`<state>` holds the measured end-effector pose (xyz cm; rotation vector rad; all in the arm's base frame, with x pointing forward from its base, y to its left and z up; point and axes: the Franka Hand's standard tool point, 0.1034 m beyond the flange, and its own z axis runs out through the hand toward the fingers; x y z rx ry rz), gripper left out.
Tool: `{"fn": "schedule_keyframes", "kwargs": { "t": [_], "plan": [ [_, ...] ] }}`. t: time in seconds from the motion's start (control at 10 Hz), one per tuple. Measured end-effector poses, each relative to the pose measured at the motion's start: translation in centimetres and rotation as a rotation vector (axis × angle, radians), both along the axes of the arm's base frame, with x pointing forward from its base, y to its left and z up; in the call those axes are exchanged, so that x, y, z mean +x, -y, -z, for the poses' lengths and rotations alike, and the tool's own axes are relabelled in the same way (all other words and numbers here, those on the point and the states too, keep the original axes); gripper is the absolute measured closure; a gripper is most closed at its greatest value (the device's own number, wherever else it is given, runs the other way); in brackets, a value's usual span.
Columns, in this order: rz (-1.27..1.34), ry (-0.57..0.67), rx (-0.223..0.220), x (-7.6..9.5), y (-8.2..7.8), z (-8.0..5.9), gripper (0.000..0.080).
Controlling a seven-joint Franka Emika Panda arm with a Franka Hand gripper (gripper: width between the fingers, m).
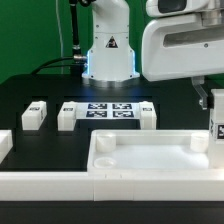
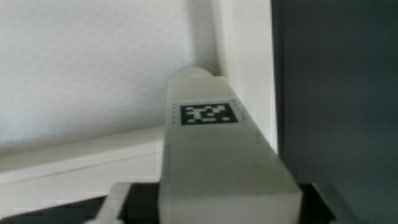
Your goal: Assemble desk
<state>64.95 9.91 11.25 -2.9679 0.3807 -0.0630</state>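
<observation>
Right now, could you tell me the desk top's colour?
The desk top is plain white; the exterior view shows it best.

Arm sits at the exterior view's right. Hand points down, clamped on a leg.

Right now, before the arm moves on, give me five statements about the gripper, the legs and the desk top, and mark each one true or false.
1. The gripper is empty. False: it is closed on the held leg.
2. Loose legs flank the marker board. True: the leftmost leg and the second leg are on the exterior view's left, and the third leg is on its right.
3. The desk top stands on edge. False: it lies flat, rim up.
4. The held leg is at the desk top's end on the exterior view's left. False: it is at the right end.
5. The held leg's tag shows in the wrist view. True.
</observation>
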Motion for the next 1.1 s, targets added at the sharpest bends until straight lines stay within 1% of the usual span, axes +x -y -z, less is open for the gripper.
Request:
{"fn": "schedule_keyframes", "kwargs": {
  "t": [0.2, 0.3, 0.6, 0.7, 0.8, 0.9, 1.0, 1.1],
  "plan": [
    [0.214, -0.028, 0.013, 0.1, 0.2, 0.0, 0.0503],
    [0.364, -0.050, 0.025, 0.1, 0.3, 0.0, 0.0503],
    [0.775, -0.131, 0.054, -0.2, -0.4, 0.0, 0.0503],
    [0.925, -0.163, 0.074, -0.1, -0.8, 0.1, 0.0503],
    [1.080, -0.192, 0.113, 0.0, -0.8, 0.1, 0.0503],
    [1.177, -0.213, 0.138, 0.1, -0.9, 0.2, 0.0503],
    [1.275, -0.226, 0.150, 0.2, -1.1, 0.2, 0.0503],
    [1.313, -0.236, 0.159, 0.2, -1.0, 0.2, 0.0503]
  ]
}}
